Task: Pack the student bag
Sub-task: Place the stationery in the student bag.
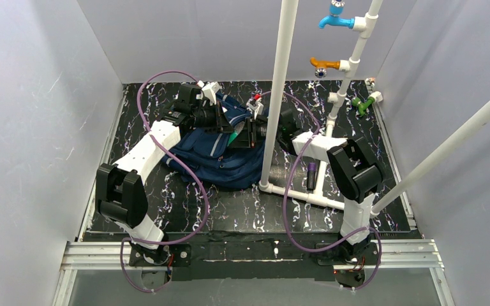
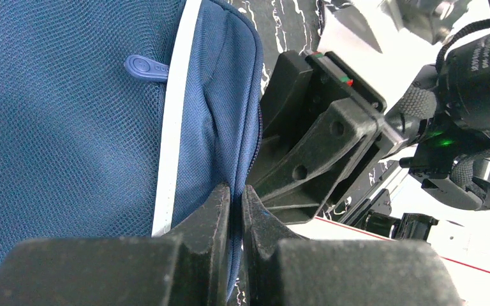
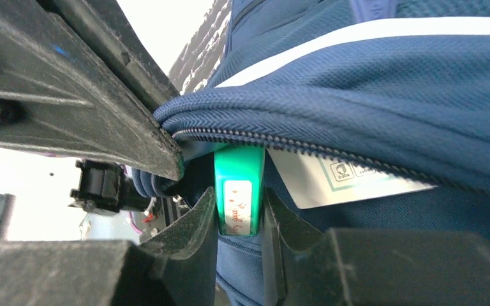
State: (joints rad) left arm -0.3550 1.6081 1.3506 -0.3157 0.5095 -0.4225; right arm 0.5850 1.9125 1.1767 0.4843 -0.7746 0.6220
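Note:
The student bag, navy blue with a pale stripe, lies on the dark marbled mat between both arms. My left gripper is shut on the zip edge of the bag, with blue fabric pinched between its fingers. My right gripper is shut on a green block with a white label. The block's far end sits inside the open zip mouth of the bag, next to a white printed tag. The two grippers meet at the bag's upper right. The inside of the bag is hidden.
A white pipe frame rises just right of the bag, and its base bar lies on the mat. Blue and orange taps hang on a second pipe, and a green tap is apart from it at the mat's back right. A dark purple-capped pen-like thing lies by the right arm.

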